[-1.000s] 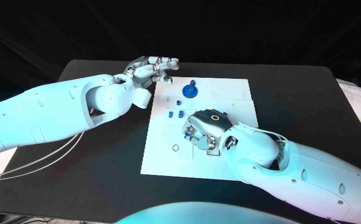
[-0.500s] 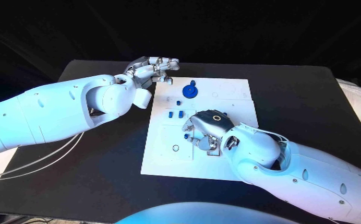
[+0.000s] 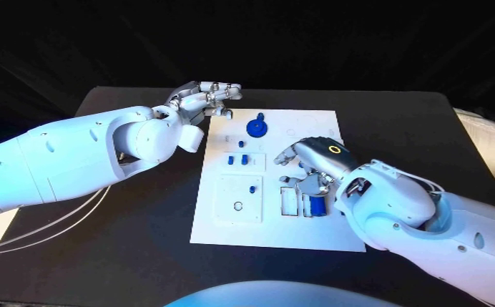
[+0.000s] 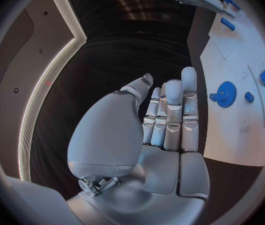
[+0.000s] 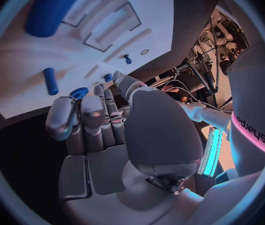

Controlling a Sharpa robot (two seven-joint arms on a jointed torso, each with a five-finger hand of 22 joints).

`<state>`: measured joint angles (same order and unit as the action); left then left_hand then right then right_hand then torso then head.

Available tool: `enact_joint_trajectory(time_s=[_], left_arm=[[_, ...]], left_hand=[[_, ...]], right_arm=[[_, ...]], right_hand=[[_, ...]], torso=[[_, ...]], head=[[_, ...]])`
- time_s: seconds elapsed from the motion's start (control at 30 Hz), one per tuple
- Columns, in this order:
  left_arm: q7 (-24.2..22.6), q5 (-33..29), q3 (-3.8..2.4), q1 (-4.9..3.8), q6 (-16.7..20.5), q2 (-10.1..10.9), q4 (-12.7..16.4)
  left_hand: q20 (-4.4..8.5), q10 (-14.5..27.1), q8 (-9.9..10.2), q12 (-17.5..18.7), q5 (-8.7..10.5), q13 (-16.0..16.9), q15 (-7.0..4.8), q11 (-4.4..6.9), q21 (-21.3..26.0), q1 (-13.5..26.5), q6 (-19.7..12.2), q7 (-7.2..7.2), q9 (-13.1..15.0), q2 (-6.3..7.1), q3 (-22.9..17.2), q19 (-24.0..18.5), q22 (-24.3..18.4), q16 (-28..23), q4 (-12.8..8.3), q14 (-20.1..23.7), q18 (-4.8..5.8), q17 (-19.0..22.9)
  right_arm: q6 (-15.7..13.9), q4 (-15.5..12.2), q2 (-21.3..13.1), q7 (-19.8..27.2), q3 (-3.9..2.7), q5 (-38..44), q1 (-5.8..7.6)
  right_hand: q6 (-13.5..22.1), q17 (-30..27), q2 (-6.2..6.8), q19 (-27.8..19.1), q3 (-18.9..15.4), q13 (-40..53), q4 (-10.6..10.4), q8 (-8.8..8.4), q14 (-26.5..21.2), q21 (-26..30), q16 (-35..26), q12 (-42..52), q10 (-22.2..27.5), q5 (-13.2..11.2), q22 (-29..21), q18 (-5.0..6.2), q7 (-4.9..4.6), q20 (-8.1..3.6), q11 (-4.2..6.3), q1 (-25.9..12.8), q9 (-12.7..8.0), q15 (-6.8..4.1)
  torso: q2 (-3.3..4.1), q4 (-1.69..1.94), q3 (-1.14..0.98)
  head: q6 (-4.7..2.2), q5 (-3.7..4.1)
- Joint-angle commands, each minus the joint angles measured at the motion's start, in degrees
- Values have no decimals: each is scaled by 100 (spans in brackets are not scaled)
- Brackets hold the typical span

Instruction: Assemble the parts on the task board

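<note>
A black desk (image 3: 124,250) fills the lower part of the head view, set against a dark, draped backdrop. In the middle of the desk lies the white task board (image 3: 232,225), a flat rectangular plate with shallow recesses and small holes cut into it.

The left arm (image 3: 72,160) reaches in across the desk's near-left part, and its left hand (image 3: 207,96) hangs just beyond the board's far-left corner, above bare desk. In the left wrist view the left hand's fingers lie straight and close side by side, the thumb a little apart, with nothing in them. The right arm (image 3: 413,221) crosses the board's near-right corner, and the right hand (image 3: 315,160) sits over the right middle of the board. In the right wrist view its fingers are curled inward; they hold nothing.

On the board, a blue cylinder (image 3: 320,205) lies in a slot below the right hand, well clear of its fingers. A blue gear (image 3: 257,127) with a short stem stands near the far edge. Small blue parts (image 3: 239,159) sit in a group left of centre, and a small blue peg (image 3: 252,190) stands in a recessed panel nearer the robot.
</note>
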<state>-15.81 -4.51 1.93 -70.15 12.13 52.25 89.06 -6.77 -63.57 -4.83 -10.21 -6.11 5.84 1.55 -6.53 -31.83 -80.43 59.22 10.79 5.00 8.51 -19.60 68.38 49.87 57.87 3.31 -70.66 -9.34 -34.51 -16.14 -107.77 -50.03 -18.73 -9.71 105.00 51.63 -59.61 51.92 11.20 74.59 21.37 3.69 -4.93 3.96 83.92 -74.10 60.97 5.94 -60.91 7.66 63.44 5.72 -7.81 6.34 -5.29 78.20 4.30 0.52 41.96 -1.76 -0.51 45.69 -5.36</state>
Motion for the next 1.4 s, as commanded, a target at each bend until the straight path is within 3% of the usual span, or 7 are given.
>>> enact_joint_trajectory(time_s=[0.03,0.23,0.37,0.6,1.0,1.17,1.4], left_arm=[[-22,20,-2,0,-125,0,17],[-21,35,3,1,-131,7,17],[-18,39,12,1,-135,9,18],[-11,40,24,4,-142,2,6],[-7,41,31,16,-151,-12,-2],[5,41,31,18,-152,-16,-9],[13,41,31,20,-161,-17,-5]], left_hand=[[-39,43,-20,-33,15,9,-3,4,23,24,-56,-7,-10,-44,38,14,-8,-2,6,41,-109,11],[-39,44,-20,-34,15,10,-3,4,24,23,-56,-7,-10,-45,39,14,-8,-3,6,41,-109,13],[-40,44,-21,-35,15,10,-3,4,25,22,-56,-7,-10,-46,39,14,-9,-3,6,42,-109,15],[-40,44,-21,-35,15,10,-3,4,25,22,-56,-7,-10,-46,39,14,-9,-3,6,42,-109,15],[-40,44,-21,-35,15,10,-3,4,25,22,-56,-7,-10,-46,39,14,-9,-3,6,42,-109,15],[-40,44,-21,-35,15,10,-3,4,25,22,-56,-7,-10,-46,39,14,-9,-3,6,42,-109,15],[-40,44,-21,-35,15,10,-3,4,25,22,-56,-7,-10,-46,39,14,-9,-3,6,42,-109,15]], right_arm=[[19,58,-155,-23,-21,-218,86],[106,88,-336,-101,-39,-129,153],[215,132,-346,-171,-43,-37,166],[299,276,-245,-247,-44,69,173],[682,538,17,-269,-35,85,168],[703,547,61,-241,-32,78,165],[723,572,81,-252,-30,70,164]], right_hand=[[5,-16,-6,37,-199,-4,-27,-32,6,27,-24,20,67,33,-10,16,34,-7,-11,-33,-9,-16],[-15,26,-91,75,-316,-5,29,-27,28,7,28,26,108,30,23,8,91,-16,3,158,-7,-37],[-12,-1,-106,71,-387,-9,32,-31,25,18,13,6,163,-19,8,12,142,-36,9,198,-9,-63],[-45,-46,-227,61,-392,-3,19,-21,15,37,-19,23,145,-73,-14,13,189,-43,14,273,-5,-68],[-167,-28,-391,88,-248,-1,-19,-8,31,23,11,134,-143,-191,12,6,164,-82,72,354,9,-102],[-326,116,-428,184,-124,11,-36,30,77,-78,145,217,-459,-205,164,-25,101,-102,131,385,36,-132],[-480,349,-452,315,-8,15,-28,63,136,-229,358,228,-672,-213,388,-72,97,-129,168,420,64,-161]], torso=[[-22,-51,6],[-16,-52,-9],[-21,-45,5],[-18,-41,8],[-18,-44,6],[-22,-45,5],[-23,-54,9]], head=[[-21,-25],[-43,-33],[-39,-30],[-54,-19],[-29,-21],[-15,-26],[-4,-24]])
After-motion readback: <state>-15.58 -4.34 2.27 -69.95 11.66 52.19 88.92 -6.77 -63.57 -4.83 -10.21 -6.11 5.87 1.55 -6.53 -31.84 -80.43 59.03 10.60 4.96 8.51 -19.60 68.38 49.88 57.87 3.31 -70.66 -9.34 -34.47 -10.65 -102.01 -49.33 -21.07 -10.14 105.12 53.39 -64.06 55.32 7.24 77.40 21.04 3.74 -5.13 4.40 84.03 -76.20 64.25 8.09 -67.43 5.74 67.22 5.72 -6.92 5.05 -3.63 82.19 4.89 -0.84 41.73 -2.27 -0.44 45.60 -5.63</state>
